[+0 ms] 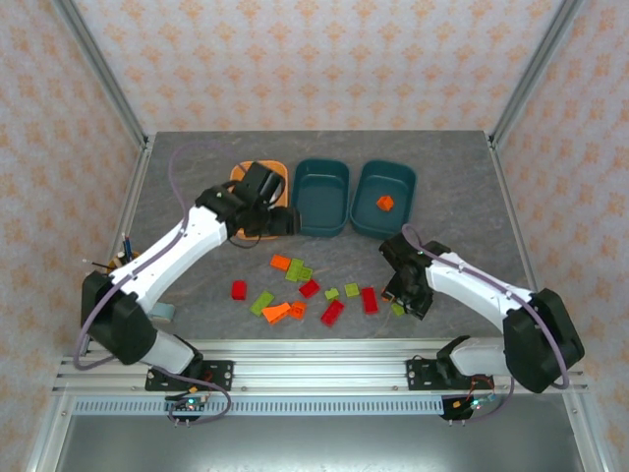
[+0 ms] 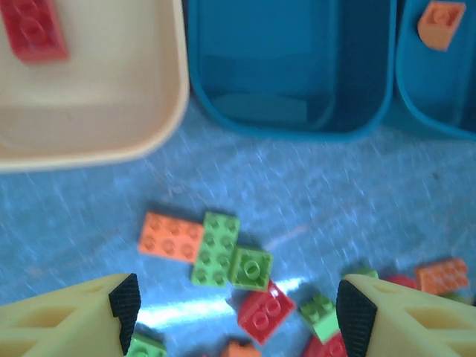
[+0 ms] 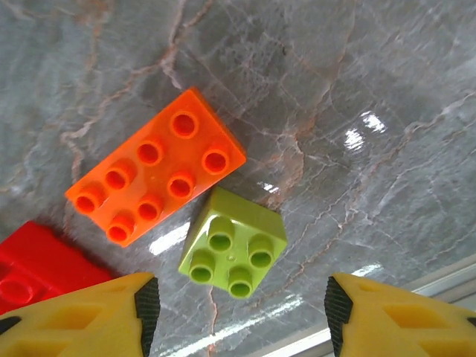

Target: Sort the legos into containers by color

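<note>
My left gripper [image 2: 239, 320] is open and holds nothing. It hovers by the front right corner of the light orange tray [image 2: 111, 111], where a red brick [image 2: 33, 28] lies. The middle teal tray [image 2: 290, 67] has nothing in it. An orange brick [image 2: 440, 24] sits in the right teal tray [image 1: 401, 177]. Several red, orange and green legos [image 1: 295, 285] lie scattered on the table. My right gripper [image 3: 242, 312] is open just above a green square brick [image 3: 233, 242], its pads well apart on either side. An orange brick [image 3: 156, 176] touches that green one.
A red brick [image 3: 30, 268] lies by my right gripper's left finger. The table's front rail [image 3: 416, 286] runs close in front of the green brick. A small yellow cup [image 1: 123, 258] with pens stands at the left edge of the table.
</note>
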Robot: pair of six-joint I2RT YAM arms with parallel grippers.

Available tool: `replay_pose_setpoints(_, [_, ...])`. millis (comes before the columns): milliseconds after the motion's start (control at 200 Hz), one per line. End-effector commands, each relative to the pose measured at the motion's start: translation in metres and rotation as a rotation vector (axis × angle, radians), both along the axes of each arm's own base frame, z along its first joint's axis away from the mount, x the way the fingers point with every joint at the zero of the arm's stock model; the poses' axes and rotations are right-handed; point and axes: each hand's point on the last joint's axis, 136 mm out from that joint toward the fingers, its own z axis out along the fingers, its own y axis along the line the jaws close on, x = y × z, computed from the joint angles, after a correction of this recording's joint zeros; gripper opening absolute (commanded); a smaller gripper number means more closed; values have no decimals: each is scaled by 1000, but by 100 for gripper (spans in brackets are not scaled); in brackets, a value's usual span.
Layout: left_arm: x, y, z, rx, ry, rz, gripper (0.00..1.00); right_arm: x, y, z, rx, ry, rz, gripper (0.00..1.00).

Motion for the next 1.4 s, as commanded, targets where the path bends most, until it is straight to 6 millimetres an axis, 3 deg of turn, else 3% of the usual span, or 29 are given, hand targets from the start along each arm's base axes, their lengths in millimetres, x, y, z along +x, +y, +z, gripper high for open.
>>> replay_pose_setpoints(0, [-14, -12, 17, -123, -49, 19, 74, 2, 3, -8, 30, -1, -43, 60])
replay_pose_setpoints(160, [-31, -5, 14, -126, -40, 23, 74, 0, 4, -13, 39, 4, -50, 58])
replay_pose_setpoints(390, [-29, -6, 18, -126, -49, 18, 73, -1, 2, -20, 26, 13, -49, 54])
replay_pose_setpoints(771, [-41, -32, 29, -235, -80, -96, 74, -3, -3, -34, 25, -8, -72, 41])
replay_pose_setpoints(1046, [-55, -40, 28, -301, -75, -132, 74, 2, -8, -29, -5, -41, -14, 30])
replay_pose_setpoints(1176, [-55, -40, 35, -323, -80, -110, 74, 13, -10, -3, -20, -100, 52, 28])
replay_pose_setpoints(1291, [-52, -40, 52, -348, -97, -83, 75, 41, 3, 48, -9, -236, 155, 28])
replay_pose_setpoints(1396, [-44, -38, 73, -354, -126, -52, 75, 71, 32, 94, 19, -334, 273, 28])
